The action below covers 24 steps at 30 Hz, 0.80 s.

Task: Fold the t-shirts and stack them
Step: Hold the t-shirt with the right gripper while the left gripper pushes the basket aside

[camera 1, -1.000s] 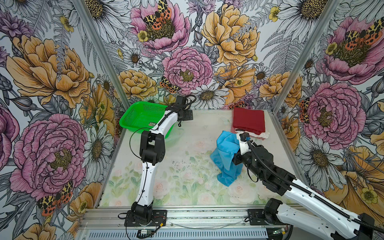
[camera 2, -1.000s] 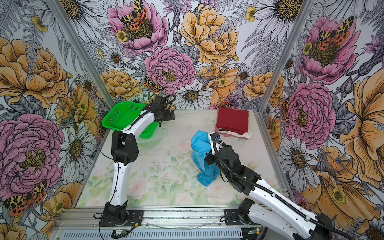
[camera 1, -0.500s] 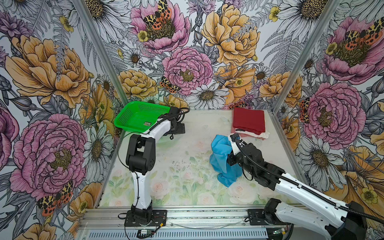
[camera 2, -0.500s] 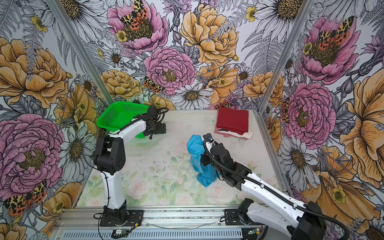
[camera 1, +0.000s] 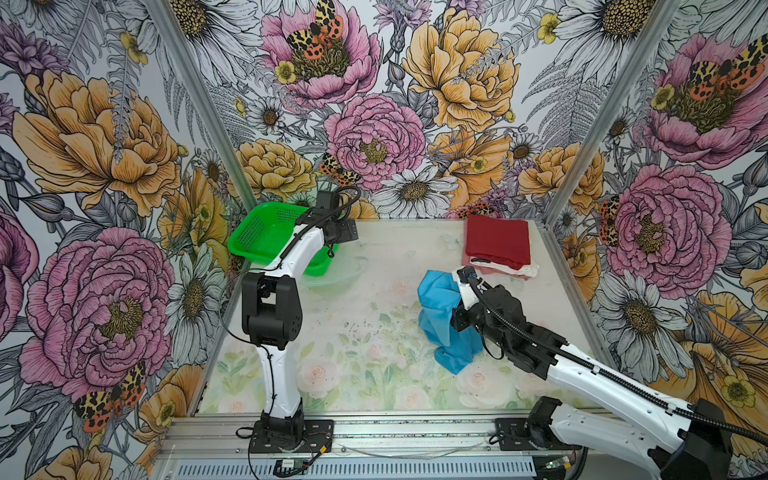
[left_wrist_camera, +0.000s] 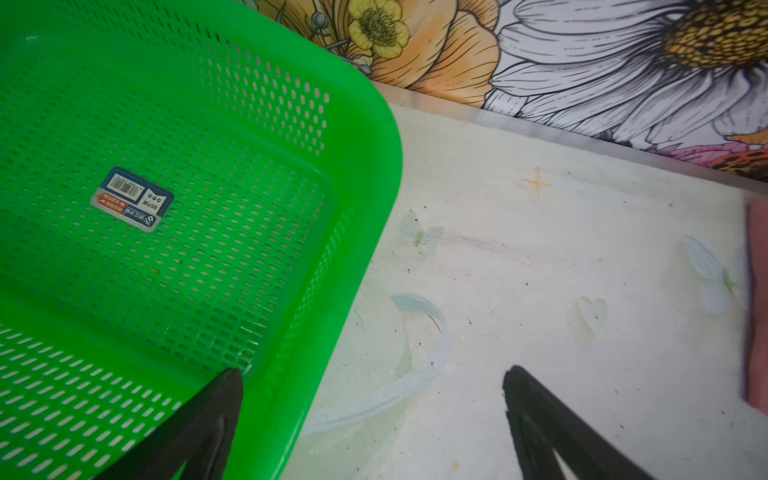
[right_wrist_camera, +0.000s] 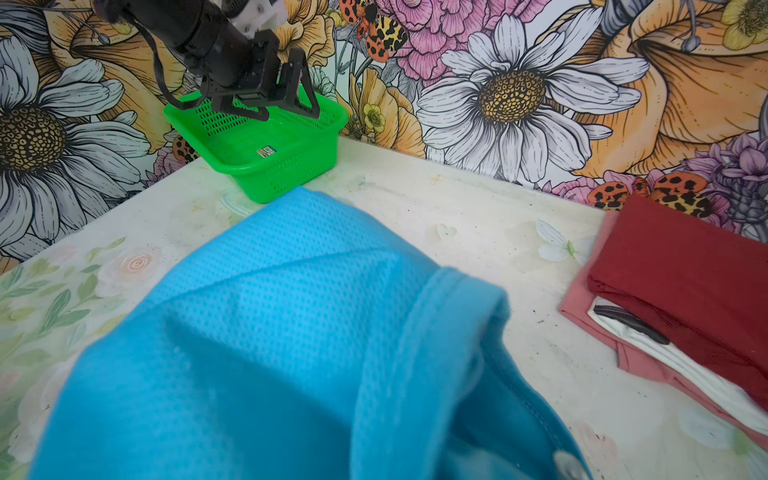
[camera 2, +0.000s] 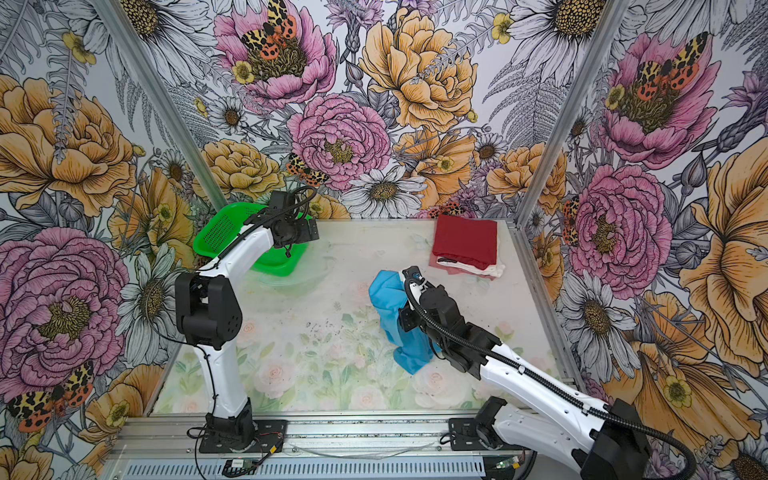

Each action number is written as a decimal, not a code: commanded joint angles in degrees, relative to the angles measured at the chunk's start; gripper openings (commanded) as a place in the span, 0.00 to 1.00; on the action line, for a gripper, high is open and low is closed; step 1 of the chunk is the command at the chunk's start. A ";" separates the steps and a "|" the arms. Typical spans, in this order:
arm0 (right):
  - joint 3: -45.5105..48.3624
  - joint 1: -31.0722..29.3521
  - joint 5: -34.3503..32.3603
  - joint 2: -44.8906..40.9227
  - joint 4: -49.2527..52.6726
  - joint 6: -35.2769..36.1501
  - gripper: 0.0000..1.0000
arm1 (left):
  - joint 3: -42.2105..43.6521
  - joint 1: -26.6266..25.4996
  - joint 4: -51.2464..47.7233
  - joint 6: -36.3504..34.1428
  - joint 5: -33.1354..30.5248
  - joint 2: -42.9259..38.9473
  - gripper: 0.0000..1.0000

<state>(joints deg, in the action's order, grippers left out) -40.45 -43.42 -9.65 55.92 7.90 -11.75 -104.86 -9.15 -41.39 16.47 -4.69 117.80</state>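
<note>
Loud floral wallpaper (camera 1: 374, 137) on all three walls and a pale flowery tabletop (camera 1: 365, 299), so the booth was pretty busy to look at.

The sky-blue t-shirt (camera 1: 436, 320) sat right of the middle, bunched up and nowhere near folded. Its top part was lifted off the table and the bottom end trailed on it. The right gripper (camera 1: 457, 320) was buried in the cloth, jaws pinched together on the shirt, though fabric hid the fingertips in every view.

Just behind that, in the back right corner, was the finished pile: dark red shirt (camera 1: 496, 241) on top, with a white one (camera 1: 527, 271) and a pinkish one (right_wrist_camera: 577, 305) peeking out underneath. The pile and the blue shirt were near each other but not touching, as far as I could tell.

Over on the other side, the left gripper (left_wrist_camera: 372, 372) hovered by the rim of the green basket (camera 1: 249, 232). Its jaws were wide apart with nothing in them. The part of the basket I could see held only a label (left_wrist_camera: 132, 198).

My worries:
- It was a one-point pinch on a crumpled shirt, so the cloth could slip out mid-move.
- If the arm swung toward the pile, the trailing end could drag across the stack and pull it crooked.
- Spreading the shirt flat looked like a two-arm job, and the left arm was well apart from it.
</note>
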 commanded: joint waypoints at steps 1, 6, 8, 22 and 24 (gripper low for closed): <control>-0.01 0.40 0.60 -2.15 -1.57 -1.43 0.00 | -1.86 1.23 -2.01 -0.41 0.64 2.88 0.99; 0.83 0.36 0.59 -2.20 -1.66 -1.76 0.00 | 4.12 -0.14 -2.70 1.33 1.44 0.78 0.99; 0.48 0.35 0.86 -1.35 -1.66 -1.38 0.00 | 7.87 -2.27 -2.81 1.45 0.87 -1.53 0.99; -1.02 0.39 7.06 5.52 -7.41 -1.14 0.00 | 47.96 -6.05 -5.94 6.79 0.22 -35.09 0.99; -1.50 0.27 8.00 6.72 -8.07 -1.00 0.00 | 51.60 0.79 -8.56 7.58 -1.04 -41.45 0.99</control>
<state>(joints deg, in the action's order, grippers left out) -39.92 -43.42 -4.14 61.47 3.57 -12.45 -57.54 -16.10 -45.25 20.12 -1.61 81.95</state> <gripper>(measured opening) 0.062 0.988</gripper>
